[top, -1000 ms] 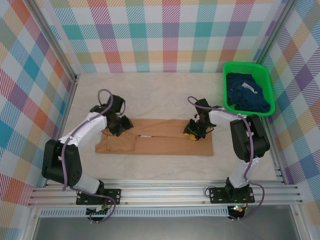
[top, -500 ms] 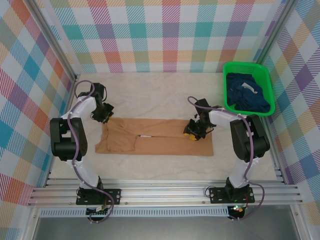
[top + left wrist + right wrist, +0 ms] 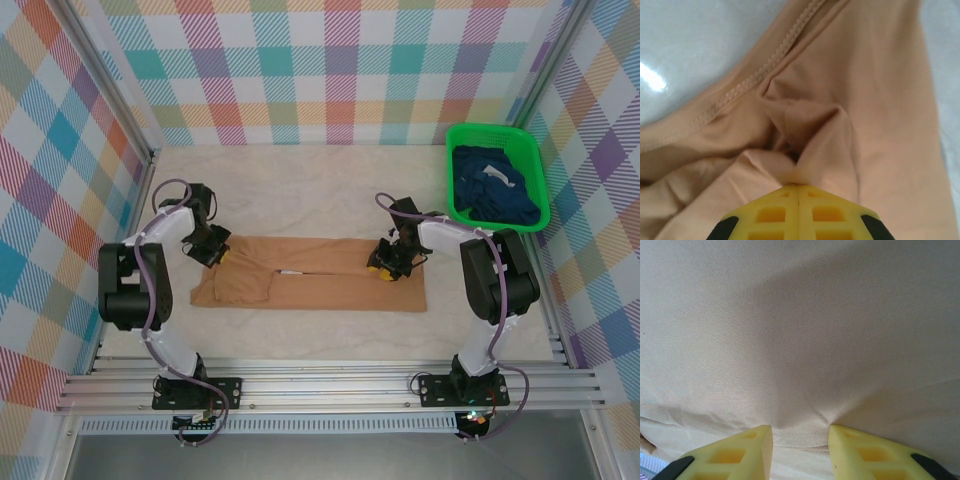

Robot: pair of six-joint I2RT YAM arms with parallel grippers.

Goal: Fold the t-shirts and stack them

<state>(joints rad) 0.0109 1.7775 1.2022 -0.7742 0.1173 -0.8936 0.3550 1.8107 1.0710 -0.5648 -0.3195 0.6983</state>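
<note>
The tan-orange t-shirt [image 3: 320, 288] lies folded into a long strip across the middle of the table, print hidden. My left gripper [image 3: 215, 253] sits at its far left corner. In the left wrist view that gripper [image 3: 799, 183] is shut, with a raised fold of the tan cloth [image 3: 880, 100] pinched at its tips. My right gripper [image 3: 385, 266] rests on the strip's right part. Its yellow fingers [image 3: 752, 445] stand apart and press onto flat tan cloth [image 3: 800, 330]. Dark navy t-shirts [image 3: 495, 188] lie heaped in the basket.
The bright green mesh basket [image 3: 452, 150] stands at the far right corner. Metal frame posts and checked walls close in the table on three sides. Pale table surface [image 3: 320, 185] lies bare behind the strip and in front of it.
My left gripper swung out to the far left, then came back down to the shirt's far left corner and shut on a fold of cloth. The right arm stayed still.
</note>
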